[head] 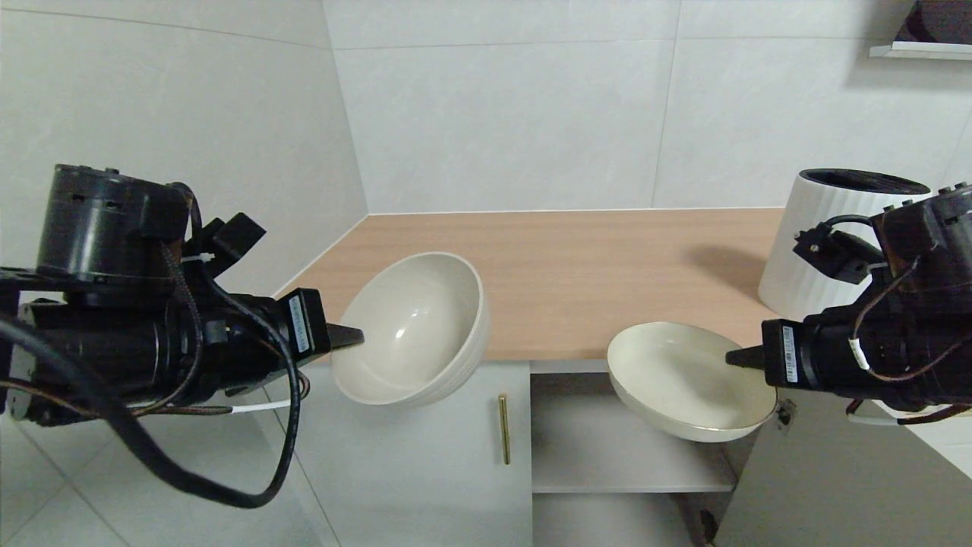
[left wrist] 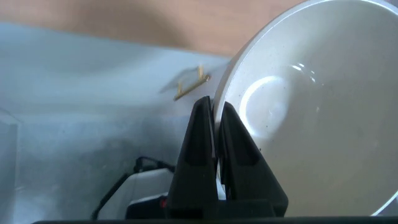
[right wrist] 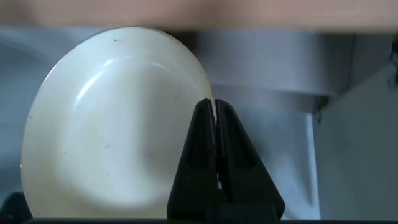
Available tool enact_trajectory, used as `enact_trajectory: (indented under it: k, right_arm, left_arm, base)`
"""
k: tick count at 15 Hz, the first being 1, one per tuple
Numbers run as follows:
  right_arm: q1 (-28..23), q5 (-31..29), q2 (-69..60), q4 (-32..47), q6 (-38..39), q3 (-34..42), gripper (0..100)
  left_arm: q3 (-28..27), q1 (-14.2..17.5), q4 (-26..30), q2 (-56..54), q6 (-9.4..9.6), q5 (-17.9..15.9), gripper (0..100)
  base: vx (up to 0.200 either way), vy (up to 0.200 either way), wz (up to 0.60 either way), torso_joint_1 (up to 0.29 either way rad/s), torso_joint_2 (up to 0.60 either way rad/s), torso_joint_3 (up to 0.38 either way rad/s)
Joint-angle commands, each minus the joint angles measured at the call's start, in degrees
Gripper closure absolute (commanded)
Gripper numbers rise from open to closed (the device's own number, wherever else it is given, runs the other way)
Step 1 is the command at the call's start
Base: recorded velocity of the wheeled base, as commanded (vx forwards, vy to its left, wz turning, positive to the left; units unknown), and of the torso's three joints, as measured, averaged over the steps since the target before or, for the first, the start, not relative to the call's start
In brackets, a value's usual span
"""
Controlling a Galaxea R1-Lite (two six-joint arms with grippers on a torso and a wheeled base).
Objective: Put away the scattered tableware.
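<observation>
A deep cream bowl (head: 414,327) hangs in the air at the left, in front of the counter's edge, tilted with its inside facing me. My left gripper (head: 355,335) is shut on its rim; the left wrist view has the same bowl (left wrist: 317,106) pinched between the fingers (left wrist: 200,134). At the right a shallow cream plate (head: 683,378) is held before the open cabinet, with my right gripper (head: 733,357) shut on its rim. The plate (right wrist: 112,124) fills the right wrist view, its edge between the fingers (right wrist: 203,134).
A wooden counter (head: 577,266) runs along the tiled wall, with a white ribbed container (head: 828,235) at its right end. Below, a cabinet stands open with a shelf (head: 607,448) inside; its closed left door carries a gold handle (head: 503,429). The opened door (head: 828,479) hangs at the right.
</observation>
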Motion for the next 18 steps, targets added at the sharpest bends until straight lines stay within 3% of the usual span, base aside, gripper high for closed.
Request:
enact_trajectory:
  k: [1, 4, 18]
  right_arm:
    - [0.03, -0.19, -0.14, -0.10, -0.07, 2.53, 100]
    - [-0.06, -0.28, 1.45, -0.19, 0.01, 2.97, 100]
    - [-0.50, -0.37, 7.07, -1.86, 0.10, 2.97, 100]
  left_arm:
    - [1.43, -0.02, 0.01, -1.28, 0.13, -0.02, 100]
    - [1.43, -0.02, 0.01, -1.81, 0.31, 0.07, 100]
    - [1.43, -0.02, -0.08, 0.39, 0.31, -0.02, 100]
  base:
    - [0.000, 0.000, 0.00, 0.000, 0.00, 0.000]
    - [-0.133, 0.000, 0.00, -0.002, 0.00, -0.002]
    - [0.000, 0.000, 0.00, 0.000, 0.00, 0.000]
